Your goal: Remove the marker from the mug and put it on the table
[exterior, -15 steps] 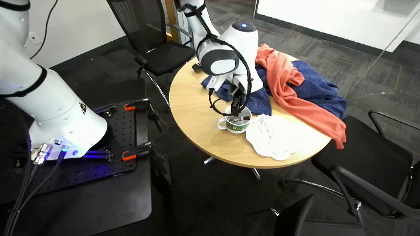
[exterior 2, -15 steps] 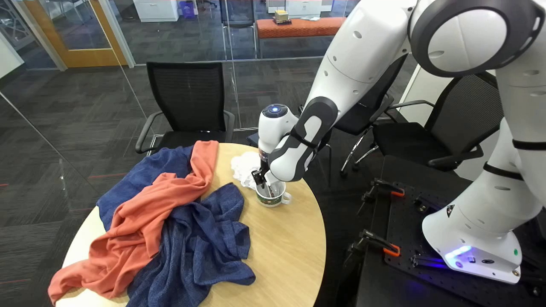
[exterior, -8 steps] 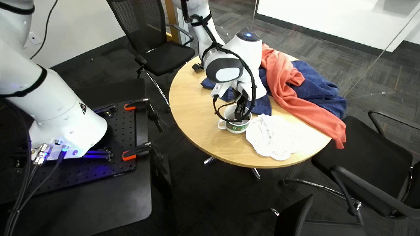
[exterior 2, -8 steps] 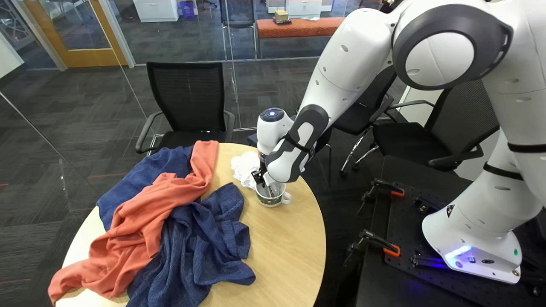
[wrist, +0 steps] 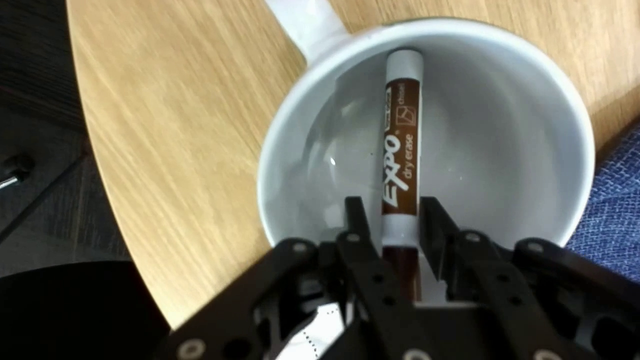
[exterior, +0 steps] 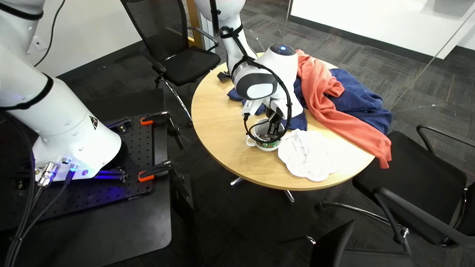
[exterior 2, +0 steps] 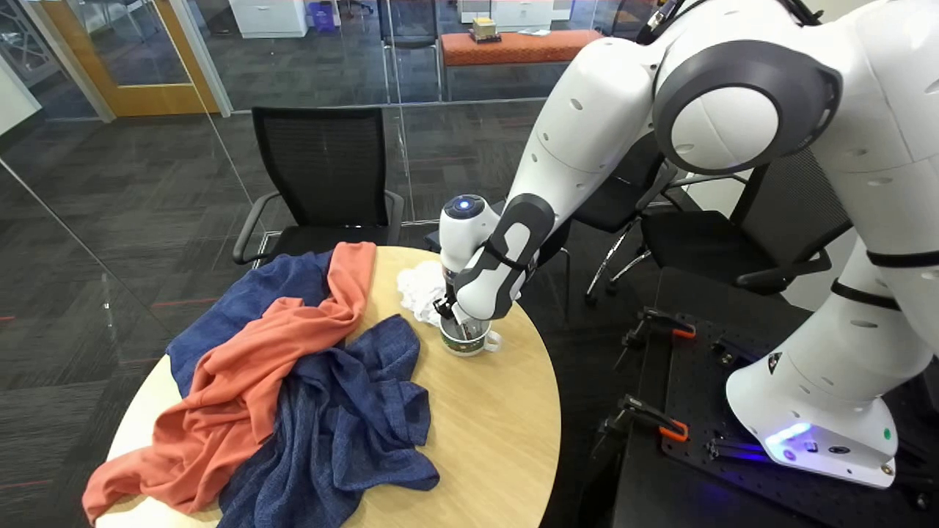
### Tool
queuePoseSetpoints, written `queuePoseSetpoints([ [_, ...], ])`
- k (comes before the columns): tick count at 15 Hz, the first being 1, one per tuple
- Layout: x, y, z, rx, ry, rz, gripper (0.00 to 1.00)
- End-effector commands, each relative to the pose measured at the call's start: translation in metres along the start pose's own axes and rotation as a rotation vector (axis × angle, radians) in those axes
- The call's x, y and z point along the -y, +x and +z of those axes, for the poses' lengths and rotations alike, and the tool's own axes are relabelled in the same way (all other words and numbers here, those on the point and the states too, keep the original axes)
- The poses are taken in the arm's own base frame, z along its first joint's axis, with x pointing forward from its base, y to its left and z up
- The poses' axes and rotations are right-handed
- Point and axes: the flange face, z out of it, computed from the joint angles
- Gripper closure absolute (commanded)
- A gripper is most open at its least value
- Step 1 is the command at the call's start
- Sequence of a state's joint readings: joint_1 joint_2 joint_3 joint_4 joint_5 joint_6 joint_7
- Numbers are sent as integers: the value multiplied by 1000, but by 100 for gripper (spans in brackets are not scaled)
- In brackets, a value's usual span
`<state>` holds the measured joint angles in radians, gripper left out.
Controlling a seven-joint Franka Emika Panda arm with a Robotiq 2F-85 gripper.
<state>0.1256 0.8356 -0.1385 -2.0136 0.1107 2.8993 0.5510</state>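
The white mug (wrist: 505, 145) stands upright on the round light-wood table (wrist: 175, 125); it shows in both exterior views (exterior: 272, 147) (exterior 2: 464, 346). In the wrist view the brown marker (wrist: 401, 145) with white end bands leans inside the mug, its far end against the wall by the handle. My gripper (wrist: 393, 205) reaches down at the mug, its fingers on either side of the marker's near part. A gap shows between the left finger and the marker; the right finger is very close to it, and I cannot tell if they touch. The fingertips are mostly hidden in the exterior views (exterior: 274, 129).
A crumpled white cloth (exterior: 311, 157) lies beside the mug. Navy cloth (exterior 2: 330, 425) and orange cloth (exterior 2: 279, 352) cover another part of the table. A small dark block (exterior: 223, 76) sits near the table's edge. Chairs (exterior: 412, 178) stand around.
My gripper has moved down into the mug's opening, around the marker, and slightly right in an exterior view. The arm has lowered. The mug has not moved.
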Motion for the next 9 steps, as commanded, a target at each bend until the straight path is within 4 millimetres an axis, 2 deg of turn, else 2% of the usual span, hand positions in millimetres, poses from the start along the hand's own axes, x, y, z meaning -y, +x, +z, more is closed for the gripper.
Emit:
queuePoseSetpoints([
  [1,3,3,-1,-28,7,-21,98],
  [2,3,1,-4,-32,2,-15,100],
  [4,2,-1,-15,-47,5,-17,95],
  [9,-2,-8,-54,-110,33,-33,95],
])
